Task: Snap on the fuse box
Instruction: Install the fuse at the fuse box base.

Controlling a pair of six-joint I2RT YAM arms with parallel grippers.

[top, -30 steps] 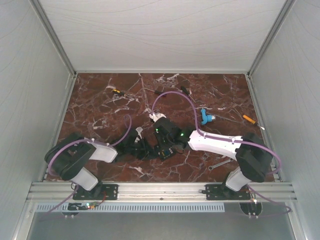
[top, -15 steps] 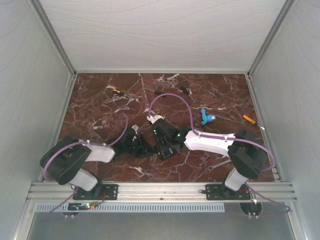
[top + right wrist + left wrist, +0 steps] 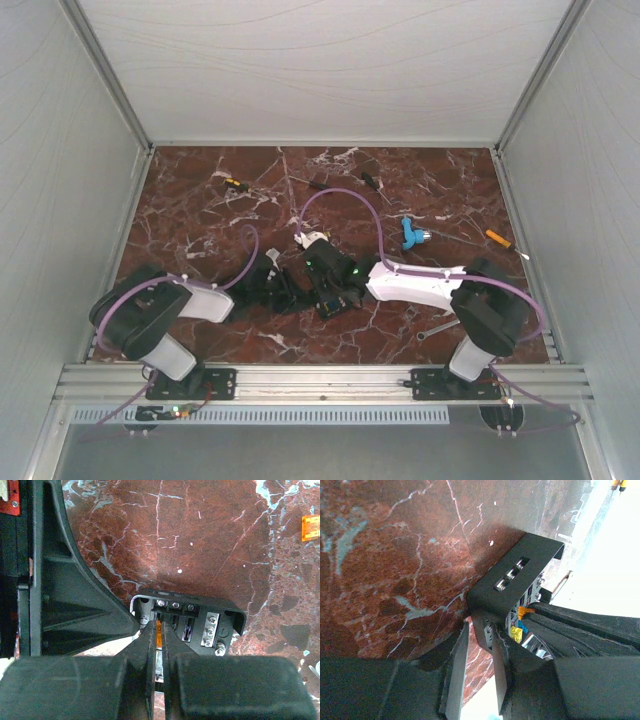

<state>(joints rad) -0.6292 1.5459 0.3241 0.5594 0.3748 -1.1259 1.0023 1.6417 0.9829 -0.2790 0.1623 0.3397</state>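
The fuse box (image 3: 200, 620), a small black squarish box with screw terminals, lies on the marble between both arms (image 3: 338, 302). My right gripper (image 3: 159, 630) is shut on a thin orange fuse (image 3: 159, 631), held upright at a slot near the box's left end. In the left wrist view the fuse box (image 3: 512, 580) shows orange, blue and yellow fuses (image 3: 519, 626) inside. My left gripper (image 3: 481, 639) has one wall of the box between its narrowly parted fingertips, the right finger (image 3: 501, 680) flat against the box. Both grippers meet over it in the top view.
A blue plastic piece (image 3: 410, 233) and a small orange part (image 3: 497, 238) lie at the right of the marble. Screwdrivers (image 3: 235, 184) rest near the back, and a wrench (image 3: 440, 327) lies by the right arm. White walls enclose the table.
The right arm has drawn a little to the left, its gripper staying at the box. The left arm swung back slightly and returned.
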